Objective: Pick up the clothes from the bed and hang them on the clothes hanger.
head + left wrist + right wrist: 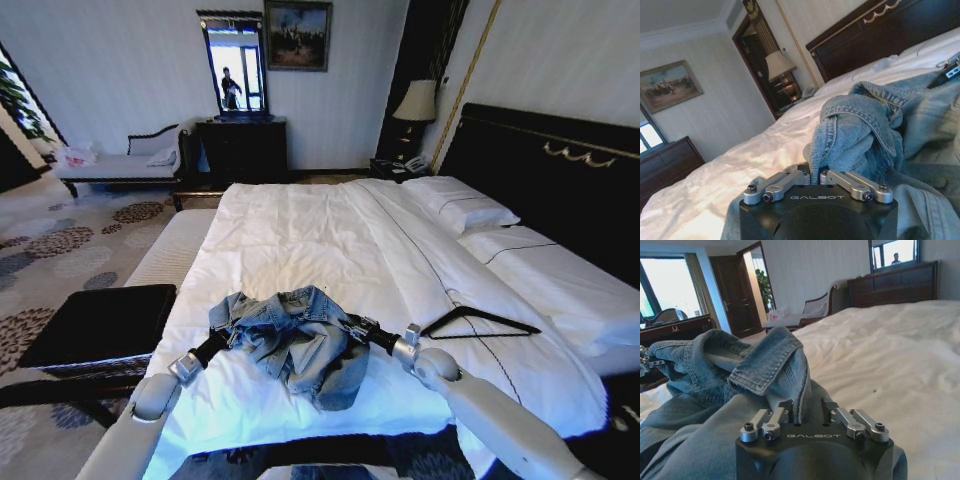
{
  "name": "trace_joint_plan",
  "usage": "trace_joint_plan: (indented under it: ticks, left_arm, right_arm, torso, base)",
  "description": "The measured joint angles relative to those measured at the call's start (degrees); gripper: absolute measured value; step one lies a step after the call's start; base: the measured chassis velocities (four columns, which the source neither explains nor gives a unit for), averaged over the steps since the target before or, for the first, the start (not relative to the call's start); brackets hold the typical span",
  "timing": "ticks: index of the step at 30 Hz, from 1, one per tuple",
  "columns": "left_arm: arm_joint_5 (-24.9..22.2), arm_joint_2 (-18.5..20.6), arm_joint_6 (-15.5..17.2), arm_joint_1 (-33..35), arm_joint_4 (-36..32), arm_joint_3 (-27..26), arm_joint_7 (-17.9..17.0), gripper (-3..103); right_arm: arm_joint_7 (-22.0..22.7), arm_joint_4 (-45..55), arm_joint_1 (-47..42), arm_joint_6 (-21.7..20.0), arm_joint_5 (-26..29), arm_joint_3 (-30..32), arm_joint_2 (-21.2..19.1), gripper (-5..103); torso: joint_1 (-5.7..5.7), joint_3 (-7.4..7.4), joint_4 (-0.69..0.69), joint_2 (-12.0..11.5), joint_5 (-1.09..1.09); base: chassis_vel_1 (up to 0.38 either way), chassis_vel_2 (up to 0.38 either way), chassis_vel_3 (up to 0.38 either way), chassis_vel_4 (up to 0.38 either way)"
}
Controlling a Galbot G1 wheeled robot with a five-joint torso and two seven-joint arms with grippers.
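The clothes, a light blue denim jacket [295, 345], are bunched up near the foot of the bed [300, 230], held by my left gripper, with my right gripper still closing on them. My left gripper [222, 335] pinches a fold at the jacket's left side; in the left wrist view the left gripper [815, 175] is shut on a seam of the jacket [860, 125]. My right gripper [358, 328] is closing on the right side; in the right wrist view the right gripper [807, 407] is closing on a jacket [760, 365] edge below the collar. The black clothes hanger [500, 318] lies flat on the duvet, right of my right gripper.
A black bench [100, 320] stands left of the bed's foot. The black headboard [560, 170] and pillows [470, 210] are at the right. A chaise [120, 165], a dark dresser [243, 145] with a mirror and a lamp [415, 102] line the far wall.
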Motion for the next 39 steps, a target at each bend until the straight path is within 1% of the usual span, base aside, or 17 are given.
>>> trace_joint_plan:
  ticks: [3, 4, 5, 8, 10, 13, 14, 15, 17, 19, 22, 24, 28, 29, 34, 35, 39]
  left_arm:
    - [-1.9, -0.3, 0.3, 0.4, -0.9, -0.5, -0.6, 3]
    - [-1.9, -0.3, 0.3, 0.4, -0.9, -0.5, -0.6, 3]
    - [-2.8, -0.4, 0.6, 0.5, -1.4, -0.7, -0.8, 3]
    - [-8.9, -1.7, 2.3, 0.8, -3.7, -1.8, -2.7, 3]
    - [-11.0, -2.0, 3.0, 0.7, -4.5, -1.9, -3.4, 3]
    - [-20.7, -2.8, 6.5, -0.5, -8.2, -2.4, -6.6, 3]
    - [-20.7, -2.8, 6.5, -0.5, -8.2, -2.4, -6.6, 3]
    - [-24.2, -2.6, 8.0, -1.1, -9.6, -2.7, -8.2, 3]
    - [-25.9, -2.3, 8.7, -1.5, -10.3, -2.8, -9.1, 3]
    - [-30.3, -1.0, 10.6, -2.8, -12.0, -3.3, -11.3, 3]
    - [-36.5, 1.9, 13.2, -6.6, -13.7, -4.0, -15.0, 3]
    - [-38.1, 3.1, 14.0, -8.2, -14.0, -4.2, -16.3, 3]
    - [-44.3, 10.1, 16.4, -15.6, -14.1, -5.1, -20.0, 3]
    - [-44.3, 10.1, 16.4, -15.6, -14.1, -5.1, -20.0, 3]
    - [-51.9, 20.7, 18.8, -26.7, -11.7, -4.4, -22.4, 3]
    - [-51.9, 20.7, 18.8, -26.7, -11.7, -4.4, -22.4, 3]
    - [-56.3, 25.5, 20.2, -34.4, -9.6, -2.2, -23.4, 3]
  right_arm:
    - [1.3, 1.0, 0.1, 1.9, -0.5, 0.3, 0.3, 20]
    - [1.3, 1.0, 0.1, 1.9, -0.5, 0.3, 0.3, 20]
    - [1.6, 1.4, 0.1, 2.4, -0.7, 0.5, 0.4, 15]
    - [3.6, 3.4, 0.0, 4.2, -1.4, 1.9, 1.0, 2]
    - [4.5, 4.3, -0.1, 4.5, -1.3, 2.5, 1.1, 2]
    - [6.2, 8.1, -0.3, 4.8, 0.0, 4.1, 1.2, 2]
    - [6.2, 8.1, -0.3, 4.8, 0.0, 4.1, 1.2, 2]
    - [6.2, 9.5, -0.2, 4.8, 0.0, 4.4, 0.9, 2]
    - [6.2, 10.2, 0.0, 4.8, 0.0, 4.6, 0.7, 2]
    - [6.4, 11.6, 0.9, 4.9, 0.8, 4.8, 0.5, 2]
    - [8.2, 13.1, 5.4, 5.0, 4.2, 4.6, 0.5, 2]
    - [9.2, 13.4, 7.8, 5.0, 5.6, 4.2, 0.5, 2]
    - [12.7, 13.5, 19.4, 4.9, 10.7, 1.4, 1.0, 2]
    - [12.7, 13.5, 19.4, 4.9, 10.7, 1.4, 1.0, 2]
    - [16.3, 12.5, 32.1, 4.0, 14.9, -2.1, 3.0, 2]
    - [16.3, 12.5, 32.1, 4.0, 14.9, -2.1, 3.0, 2]
    - [17.6, 9.6, 42.2, 3.7, 16.8, -5.1, 4.5, 2]
  torso:
    - [0.00, 0.00, 0.00, 0.0, 0.00]
    - [0.00, 0.00, 0.00, 0.0, 0.00]
    - [0.00, 0.00, 0.00, 0.0, 0.00]
    - [0.00, 0.00, 0.01, 0.0, 0.00]
    - [0.00, 0.00, 0.01, 0.0, 0.00]
    - [0.00, 0.00, 0.00, 0.0, 0.00]
    - [0.00, 0.00, 0.00, 0.0, 0.00]
    - [0.00, 0.00, 0.00, 0.0, 0.00]
    - [0.00, 0.00, 0.00, 0.0, 0.00]
    - [0.00, 0.00, 0.00, 0.0, 0.00]
    - [0.00, 0.01, 0.00, 0.0, -0.01]
    - [0.00, 0.01, -0.01, 0.0, 0.01]
    - [0.02, 0.01, 0.02, 0.0, -0.02]
    - [0.02, 0.01, 0.02, 0.0, -0.02]
    - [0.02, 0.01, 0.00, 0.0, 0.02]
    - [0.02, 0.01, 0.00, 0.0, 0.02]
    - [0.00, 0.00, 0.01, 0.0, -0.01]
  base:
    - [0.000, 0.000, 0.000, 0.000]
    - [0.000, 0.000, 0.000, 0.000]
    - [0.000, 0.000, 0.000, 0.000]
    - [0.000, 0.000, 0.000, 0.000]
    - [0.000, 0.000, 0.000, 0.000]
    - [0.000, 0.000, 0.000, 0.000]
    - [0.000, 0.000, 0.000, 0.000]
    - [0.000, 0.000, 0.000, 0.000]
    - [0.000, 0.000, 0.000, 0.000]
    - [0.000, 0.000, 0.000, 0.000]
    - [0.000, 0.000, 0.000, 0.000]
    - [0.000, 0.000, 0.000, 0.000]
    - [0.000, 0.000, 0.000, 0.000]
    - [0.000, 0.000, 0.000, 0.000]
    - [0.000, 0.000, 0.000, 0.000]
    - [0.000, 0.000, 0.000, 0.000]
    - [0.000, 0.000, 0.000, 0.000]
